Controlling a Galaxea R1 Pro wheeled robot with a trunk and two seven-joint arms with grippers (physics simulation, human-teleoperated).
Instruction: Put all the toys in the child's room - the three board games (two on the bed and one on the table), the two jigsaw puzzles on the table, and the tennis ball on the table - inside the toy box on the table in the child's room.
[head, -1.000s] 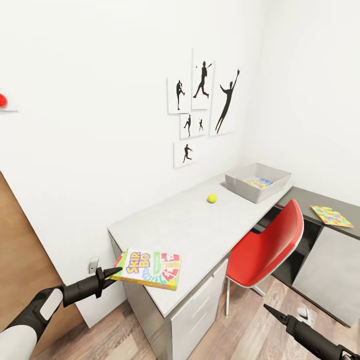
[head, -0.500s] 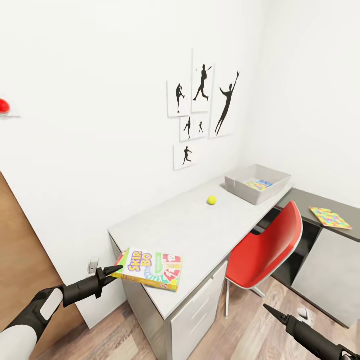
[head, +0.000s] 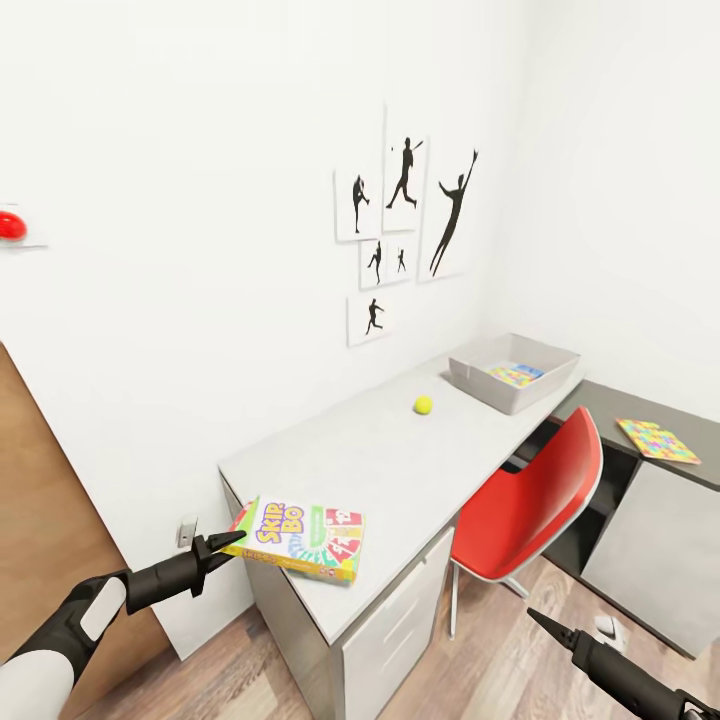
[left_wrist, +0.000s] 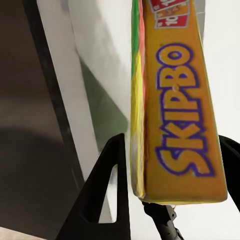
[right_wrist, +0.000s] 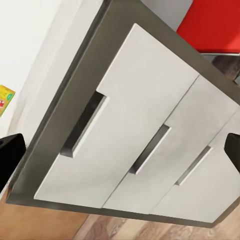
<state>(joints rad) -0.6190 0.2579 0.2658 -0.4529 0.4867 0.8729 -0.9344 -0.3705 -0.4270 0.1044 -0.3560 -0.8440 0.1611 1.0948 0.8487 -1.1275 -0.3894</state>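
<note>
The left end effector (head: 228, 546) is reaching in at the near end of the long grey table (head: 380, 455), its two dark fingers clamped on the short edge of the SKIP BO game box (head: 300, 538). The box is held above the table top at the near corner, partly overhanging the edge toward the arm. In the left wrist view the yellow box edge (left_wrist: 172, 125) is sitting between the two black fingers (left_wrist: 107, 175), which are pressing against it on either side (the purple lettering is running along the length of that edge).

The right end effector (head: 545, 626) is hanging low over the wood-plank floor (head: 500, 670), well apart from the table top, with its fingers spread wide open. In the right wrist view its dark fingertips are sitting at the opposite borders of the picture, so it is standing wide open. That view is looking at the table's white-grey drawer fronts (right_wrist: 140, 145).

The tennis ball (head: 423, 405) is resting on the table between the game box and the toy box (head: 513, 372), nearer the latter. The toy box is standing at the far end of the table, with a colourful flat piece (head: 516, 376) lying inside. A jigsaw puzzle (head: 657, 441) is lying on the lower dark desk (head: 600, 400) beyond a red chair (head: 530, 500).
</note>
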